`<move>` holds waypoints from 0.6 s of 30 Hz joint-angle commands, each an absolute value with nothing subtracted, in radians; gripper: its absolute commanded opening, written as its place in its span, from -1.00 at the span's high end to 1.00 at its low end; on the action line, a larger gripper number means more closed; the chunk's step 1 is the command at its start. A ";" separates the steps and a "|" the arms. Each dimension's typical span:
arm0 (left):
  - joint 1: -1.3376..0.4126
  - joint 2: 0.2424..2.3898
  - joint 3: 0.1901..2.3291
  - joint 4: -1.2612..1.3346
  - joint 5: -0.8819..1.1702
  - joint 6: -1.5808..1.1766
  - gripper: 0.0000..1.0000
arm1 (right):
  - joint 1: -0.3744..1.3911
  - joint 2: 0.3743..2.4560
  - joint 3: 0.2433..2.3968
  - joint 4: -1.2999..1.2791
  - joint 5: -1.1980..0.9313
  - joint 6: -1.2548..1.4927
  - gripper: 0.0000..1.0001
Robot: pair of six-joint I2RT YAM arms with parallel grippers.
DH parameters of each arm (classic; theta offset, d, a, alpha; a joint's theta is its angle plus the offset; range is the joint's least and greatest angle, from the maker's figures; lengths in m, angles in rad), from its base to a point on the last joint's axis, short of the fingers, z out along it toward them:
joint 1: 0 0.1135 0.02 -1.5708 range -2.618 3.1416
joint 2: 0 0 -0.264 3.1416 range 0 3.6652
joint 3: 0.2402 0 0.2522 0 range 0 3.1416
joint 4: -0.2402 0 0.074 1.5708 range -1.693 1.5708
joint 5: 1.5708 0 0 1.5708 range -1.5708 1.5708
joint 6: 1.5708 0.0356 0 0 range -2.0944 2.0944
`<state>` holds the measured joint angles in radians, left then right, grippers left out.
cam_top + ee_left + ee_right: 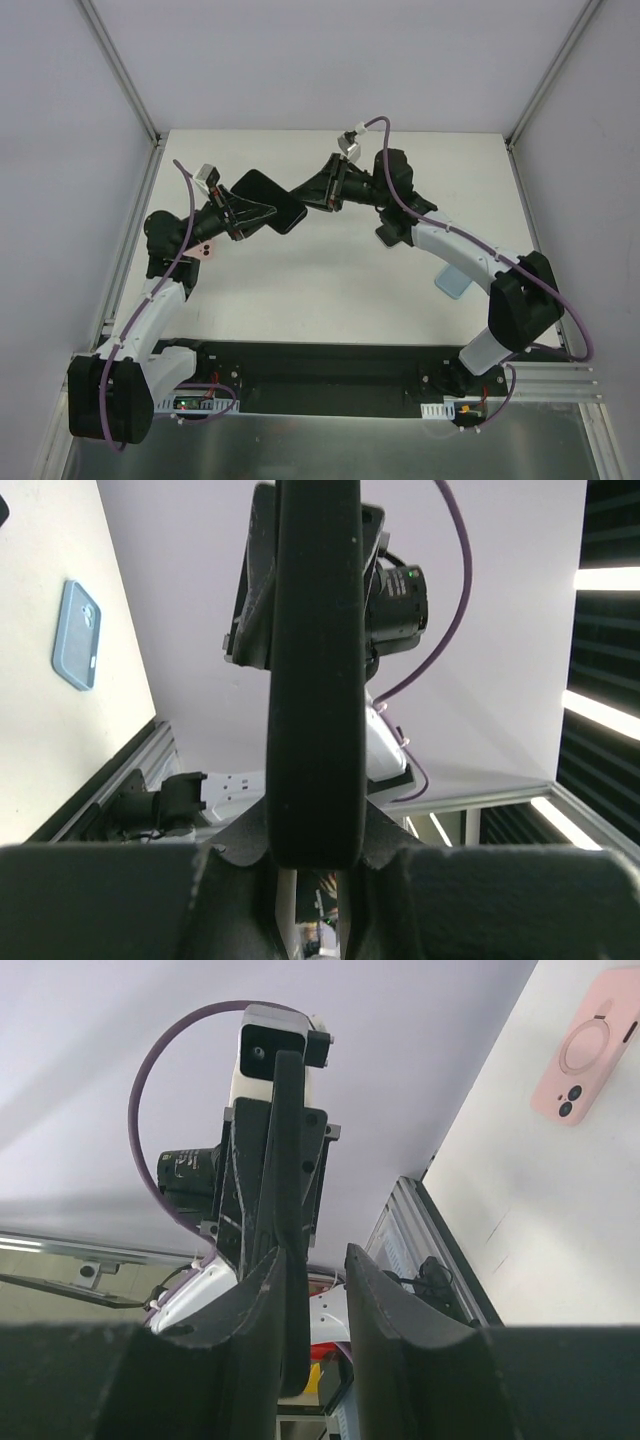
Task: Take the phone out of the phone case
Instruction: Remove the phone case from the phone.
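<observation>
A black slab, the phone in its phone case (268, 200), is held in the air over the middle of the table. I cannot tell phone from case. My left gripper (262, 213) is shut on its left end; in the left wrist view the phone case (315, 680) shows edge-on, pinched by the gripper (318, 855). My right gripper (308, 198) is at the other end. In the right wrist view its jaws (315, 1260) stand apart: the phone case edge (288, 1160) lies against the left finger, with a gap to the right finger.
A blue case (455, 282) lies on the table under my right arm and also shows in the left wrist view (78, 633). A pink case (205, 250) lies by my left arm and shows in the right wrist view (583, 1048). Walls enclose the table.
</observation>
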<state>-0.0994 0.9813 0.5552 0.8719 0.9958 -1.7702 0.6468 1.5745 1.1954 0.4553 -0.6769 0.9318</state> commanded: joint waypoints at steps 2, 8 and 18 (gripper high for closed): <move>-0.156 0.926 0.661 0.990 1.210 -1.706 1.00 | 0.679 1.672 1.256 0.445 -0.636 0.891 0.39; -0.156 0.998 0.693 0.945 1.216 -1.638 1.00 | 0.739 1.661 1.213 0.466 -0.718 0.851 0.39; -0.158 1.081 0.686 0.945 1.204 -1.583 1.00 | 0.841 1.635 1.232 0.345 -0.741 0.727 0.40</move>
<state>-0.0963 1.0744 0.6106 0.8021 1.1019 -1.6249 0.6682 1.6196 1.2106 0.4435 -0.6670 0.8162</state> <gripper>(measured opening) 0.125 0.301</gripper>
